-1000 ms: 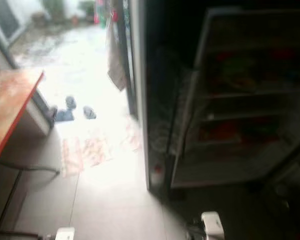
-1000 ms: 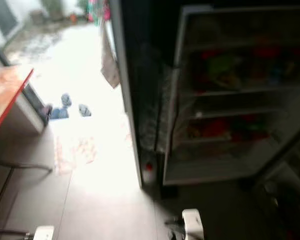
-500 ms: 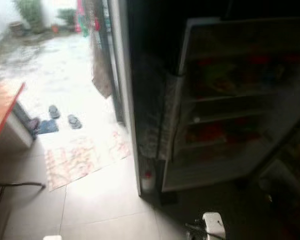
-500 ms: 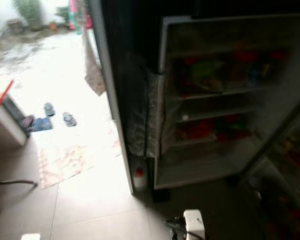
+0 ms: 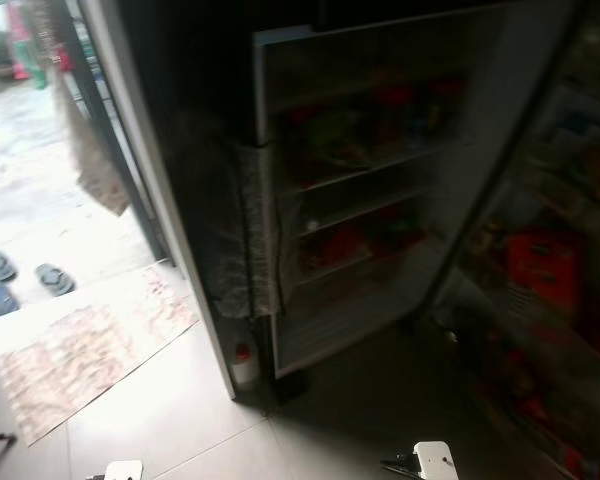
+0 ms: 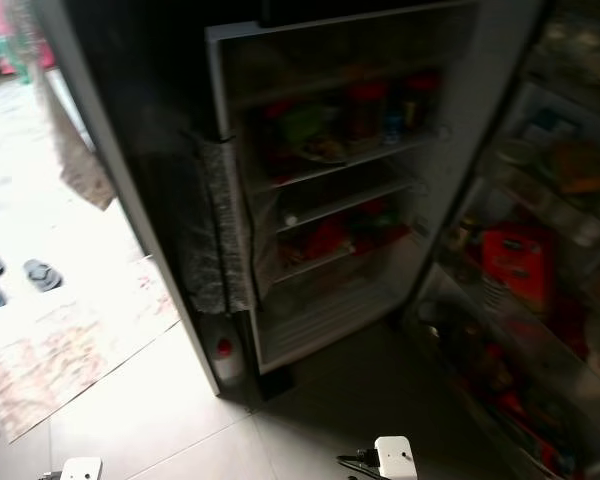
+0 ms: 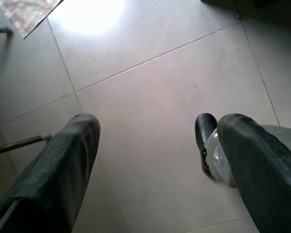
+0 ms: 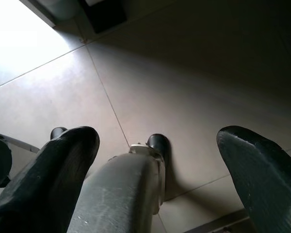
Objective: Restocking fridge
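An open fridge (image 6: 330, 200) stands ahead in the dark, its shelves holding red, green and other blurred items. Its open door (image 6: 540, 300) on the right carries racks with red packages and jars. Both arms hang low by my sides. My left gripper (image 7: 157, 170) is open over bare floor tiles, with nothing between its fingers (image 7: 63, 170). My right gripper (image 8: 157, 174) is open too, empty, pointing down at the tiles above my own leg (image 8: 126, 194) and foot.
A small bottle with a red cap (image 6: 223, 357) stands on the floor at the fridge's left corner. A patterned mat (image 5: 80, 345) and sandals (image 5: 40, 278) lie in the bright doorway at left. A cloth (image 5: 95, 160) hangs beside the door frame. Grey tiles (image 5: 310, 430) stretch before the fridge.
The whole view has swung right and nearer: the fridge now sits in the middle, its door racks have come into sight, and the orange table has left the picture.
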Controlling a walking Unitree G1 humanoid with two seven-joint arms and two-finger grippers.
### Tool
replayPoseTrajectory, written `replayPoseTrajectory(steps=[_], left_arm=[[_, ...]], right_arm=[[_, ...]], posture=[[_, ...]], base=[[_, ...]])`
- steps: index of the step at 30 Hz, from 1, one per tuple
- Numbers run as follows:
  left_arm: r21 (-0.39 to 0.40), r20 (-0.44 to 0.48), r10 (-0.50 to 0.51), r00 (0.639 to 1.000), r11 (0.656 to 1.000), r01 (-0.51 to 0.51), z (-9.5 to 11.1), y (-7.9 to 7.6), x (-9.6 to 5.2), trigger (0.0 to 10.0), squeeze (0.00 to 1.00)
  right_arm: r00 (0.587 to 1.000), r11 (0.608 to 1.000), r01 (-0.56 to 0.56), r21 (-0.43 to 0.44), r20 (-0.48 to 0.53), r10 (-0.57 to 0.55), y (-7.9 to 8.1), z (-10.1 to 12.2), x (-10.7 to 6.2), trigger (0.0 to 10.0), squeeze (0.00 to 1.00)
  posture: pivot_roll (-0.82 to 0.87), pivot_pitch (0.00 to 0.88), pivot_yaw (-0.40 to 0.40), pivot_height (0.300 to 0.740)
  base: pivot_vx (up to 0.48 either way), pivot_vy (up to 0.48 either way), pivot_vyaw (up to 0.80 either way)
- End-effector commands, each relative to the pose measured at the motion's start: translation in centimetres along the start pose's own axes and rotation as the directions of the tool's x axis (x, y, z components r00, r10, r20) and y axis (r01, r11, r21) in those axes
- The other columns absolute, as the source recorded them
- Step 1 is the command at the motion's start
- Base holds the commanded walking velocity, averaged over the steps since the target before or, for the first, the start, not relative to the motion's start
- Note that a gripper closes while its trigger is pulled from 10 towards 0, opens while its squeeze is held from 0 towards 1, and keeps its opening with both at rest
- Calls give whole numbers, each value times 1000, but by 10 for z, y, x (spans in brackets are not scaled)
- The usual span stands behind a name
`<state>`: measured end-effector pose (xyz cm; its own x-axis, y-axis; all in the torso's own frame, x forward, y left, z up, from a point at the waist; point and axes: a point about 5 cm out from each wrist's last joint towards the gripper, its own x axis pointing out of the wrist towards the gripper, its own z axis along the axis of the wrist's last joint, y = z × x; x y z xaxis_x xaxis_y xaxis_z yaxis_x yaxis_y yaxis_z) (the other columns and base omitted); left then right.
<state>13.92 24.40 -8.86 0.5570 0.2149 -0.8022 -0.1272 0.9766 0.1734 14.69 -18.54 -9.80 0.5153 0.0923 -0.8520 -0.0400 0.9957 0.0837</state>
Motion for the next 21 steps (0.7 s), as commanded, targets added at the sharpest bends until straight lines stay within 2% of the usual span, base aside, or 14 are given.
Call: replayPoseTrajectory(steps=[1,3,9,17,21], left_arm=[[18,-31,-3,1000,1000,4,-5,-5,-1,10000,0],[31,-28,-6,1000,999,7,-5,-6,0,10000,0],[38,-30,-5,1000,999,6,-5,-7,-1,10000,0],[43,-34,9,999,999,-8,-8,7,-2,10000,0],[50,-35,12,999,999,-10,-8,9,-2,10000,0]], right_arm=[[1000,1000,6,0,2,-6,-2,1,0,10000,0],[1000,1000,7,2,2,-7,-2,1,0,10000,0],[1000,1000,10,-5,-1,-10,-3,1,0,10000,0],[1000,1000,19,3,5,-19,-2,2,0,10000,0],[1000,1000,16,17,8,-16,-1,2,0,10000,0]], posture=[[17,27,20,740],[12,26,19,740],[11,25,17,740],[4,26,26,740],[2,25,30,740]], base=[[0,480,-775],[0,401,-769],[0,0,-769],[0,0,-748],[0,0,-723]])
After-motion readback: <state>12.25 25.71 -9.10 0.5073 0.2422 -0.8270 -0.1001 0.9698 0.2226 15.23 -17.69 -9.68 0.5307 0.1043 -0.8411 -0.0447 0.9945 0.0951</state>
